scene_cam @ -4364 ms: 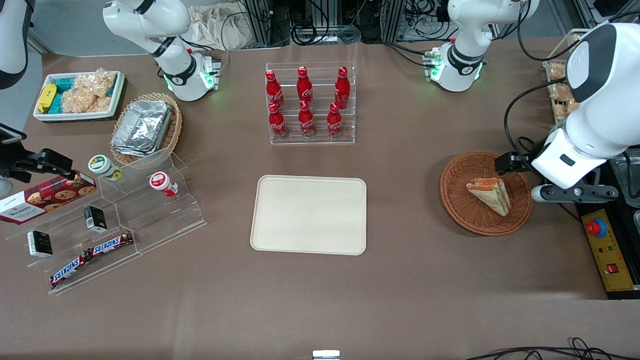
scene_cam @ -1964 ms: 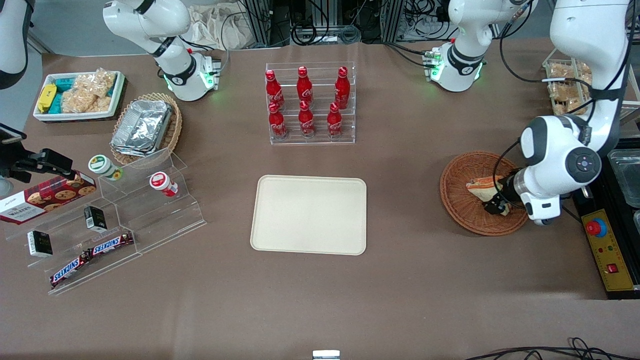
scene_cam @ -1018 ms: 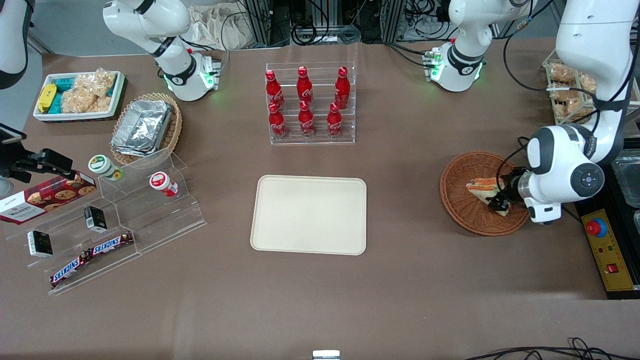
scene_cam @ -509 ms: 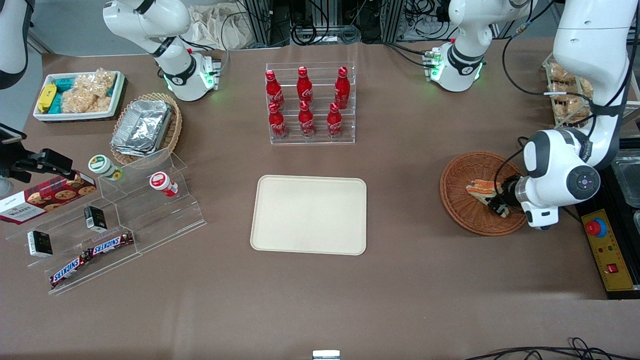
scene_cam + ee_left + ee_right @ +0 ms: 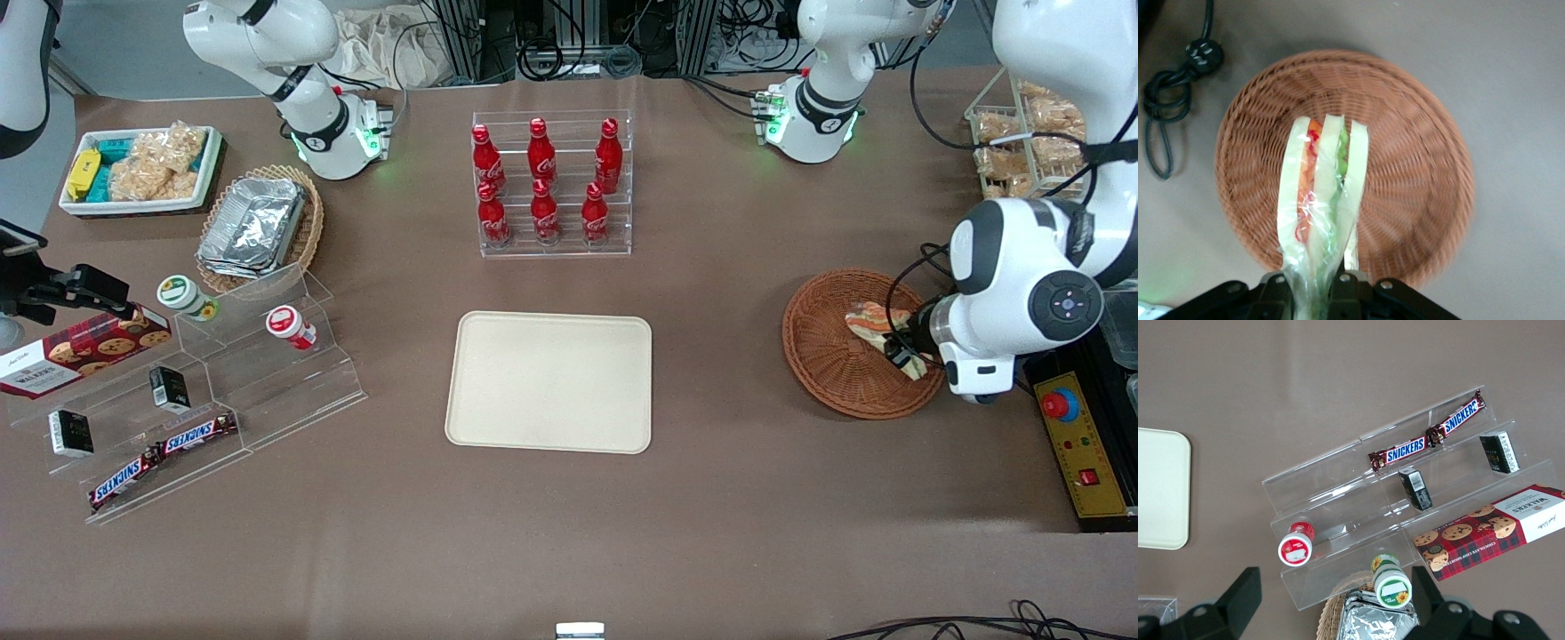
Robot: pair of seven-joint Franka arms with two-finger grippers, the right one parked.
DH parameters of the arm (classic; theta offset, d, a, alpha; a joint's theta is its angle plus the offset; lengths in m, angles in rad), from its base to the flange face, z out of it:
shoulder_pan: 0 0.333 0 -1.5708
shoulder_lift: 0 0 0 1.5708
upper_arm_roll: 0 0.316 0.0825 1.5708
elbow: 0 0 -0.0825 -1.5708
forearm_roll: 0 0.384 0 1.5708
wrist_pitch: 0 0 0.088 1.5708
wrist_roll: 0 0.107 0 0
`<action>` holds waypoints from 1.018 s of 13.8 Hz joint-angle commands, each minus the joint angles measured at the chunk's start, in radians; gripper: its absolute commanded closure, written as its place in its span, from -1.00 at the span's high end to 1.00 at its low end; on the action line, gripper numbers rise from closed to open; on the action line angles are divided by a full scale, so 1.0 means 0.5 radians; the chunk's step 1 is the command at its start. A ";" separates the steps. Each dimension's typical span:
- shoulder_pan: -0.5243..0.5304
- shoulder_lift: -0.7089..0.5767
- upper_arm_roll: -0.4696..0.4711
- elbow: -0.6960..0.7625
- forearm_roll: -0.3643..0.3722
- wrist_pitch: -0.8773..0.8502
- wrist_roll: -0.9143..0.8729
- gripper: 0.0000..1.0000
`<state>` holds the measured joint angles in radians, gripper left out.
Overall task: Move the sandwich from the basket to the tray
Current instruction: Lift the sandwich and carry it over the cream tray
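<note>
**Sandwich in my grip, lifted over the basket**

My gripper (image 5: 1318, 293) is pinched tight on one end of the sandwich (image 5: 1321, 193). From my wrist I can see the sandwich sticking out from between my fingers, standing on its thin edge, with white bread and bits of red and green inside the clear wrap. The basket (image 5: 1405, 133) is under it, and I think the sandwich hangs above the weave now, not lying on it.

From the front, my gripper (image 5: 900, 354) is over the part of the basket (image 5: 822, 356) nearest the working arm's end of the table. The sandwich (image 5: 876, 322) pokes out toward the middle of the basket.

So I think the picking up is done and the carrying comes next. I need to go a bit higher so the sandwich clears the basket rim. Then I swing sideways toward the middle of the table, where the tray (image 5: 548, 382) waits with nothing on it. It is well apart from the basket. I only hold one end of a soft wrap, so I should move gently or it may slip or swing.

A few seconds ago the sandwich lay flat in the basket and my gripper was out past the rim. Then I came down on it. Half a second ago it was low in the basket. Now it has turned onto its edge and moved with me a little toward the working arm's end.
</note>
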<state>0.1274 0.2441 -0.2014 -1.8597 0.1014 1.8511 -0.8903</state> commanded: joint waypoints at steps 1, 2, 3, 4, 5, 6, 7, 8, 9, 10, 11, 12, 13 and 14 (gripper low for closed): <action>-0.019 -0.004 -0.216 0.395 0.037 -0.427 0.078 -1.00; -0.019 0.006 -0.338 0.521 0.037 -0.532 0.096 -1.00; -0.019 0.015 -0.461 0.602 0.033 -0.572 0.114 -1.00; -0.022 0.024 -0.593 0.642 0.033 -0.573 0.148 -1.00; -0.040 0.045 -0.695 0.657 0.037 -0.555 0.164 -1.00; -0.092 0.103 -0.762 0.667 0.061 -0.542 0.164 -1.00; -0.202 0.186 -0.784 0.715 0.113 -0.530 0.170 -1.00; -0.349 0.305 -0.785 0.777 0.168 -0.509 0.155 -0.98; -0.499 0.422 -0.785 0.838 0.217 -0.448 0.127 -0.99; -0.613 0.541 -0.781 0.890 0.254 -0.335 0.121 -1.00; -0.684 0.652 -0.778 0.909 0.297 -0.191 0.087 -1.00; -0.712 0.765 -0.778 0.909 0.364 -0.019 0.051 -1.00; -0.751 0.873 -0.778 0.909 0.456 0.140 0.041 -1.00; -0.770 0.962 -0.775 0.912 0.539 0.254 0.047 -1.00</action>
<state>-0.2449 0.6085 -0.5916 -1.4794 0.3065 1.9186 -0.8722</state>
